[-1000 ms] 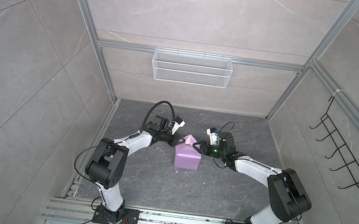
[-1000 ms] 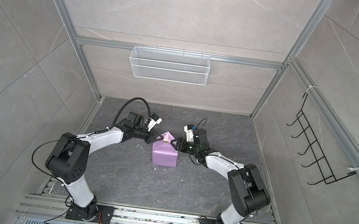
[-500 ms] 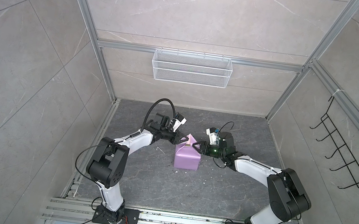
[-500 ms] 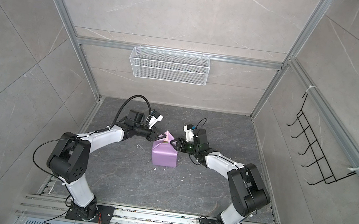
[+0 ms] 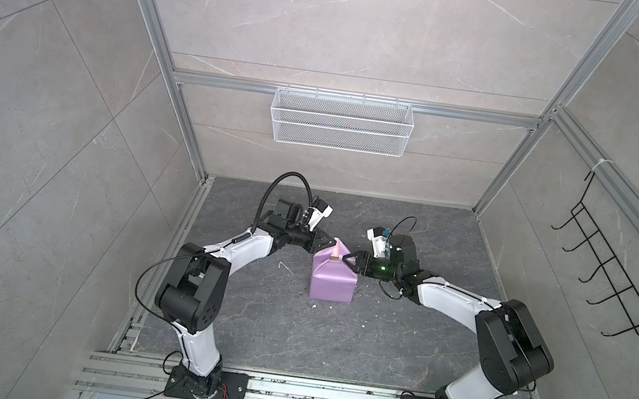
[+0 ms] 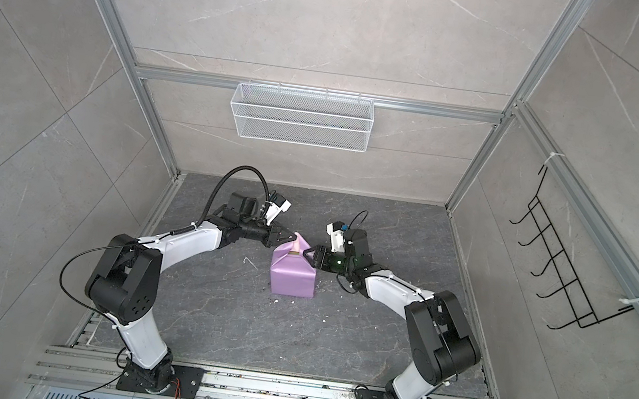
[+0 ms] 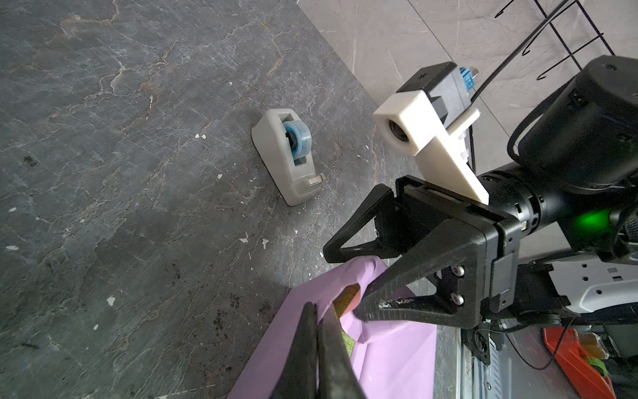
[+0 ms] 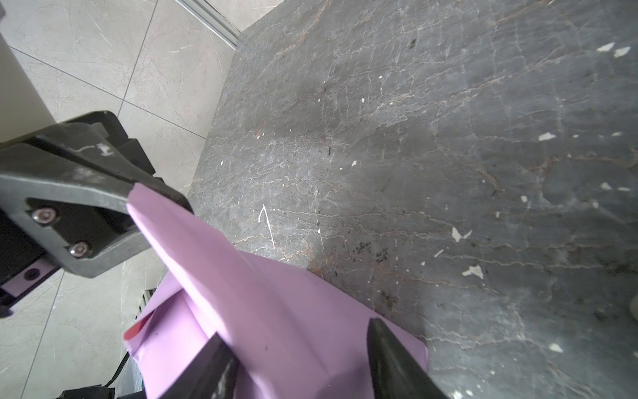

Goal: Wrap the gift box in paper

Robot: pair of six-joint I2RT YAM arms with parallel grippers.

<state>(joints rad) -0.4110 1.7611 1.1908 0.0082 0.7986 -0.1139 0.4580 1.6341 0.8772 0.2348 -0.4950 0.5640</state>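
Observation:
The gift box stands mid-table inside the lilac paper (image 5: 331,282) (image 6: 293,276); only an olive sliver of the box (image 7: 347,298) shows through a gap at the top. A pointed flap of paper, pink underneath, rises from the far top edge. My left gripper (image 5: 329,244) (image 7: 316,312) is shut on that flap's tip. My right gripper (image 5: 348,258) (image 8: 303,355) is open at the box's right top corner. Its fingers straddle folded paper (image 8: 276,311) without pinching it.
A grey-white tape dispenser (image 7: 286,162) with a blue roll sits on the dark stone table to the right of the box. A white wire basket (image 5: 340,127) hangs on the back wall, a black hook rack (image 5: 613,281) on the right wall. Small white scraps litter the table.
My left gripper opened briefly, shifted a little toward the back and shut again on the flap's tip. The flap went from standing upright to leaning left. The right arm stayed put.

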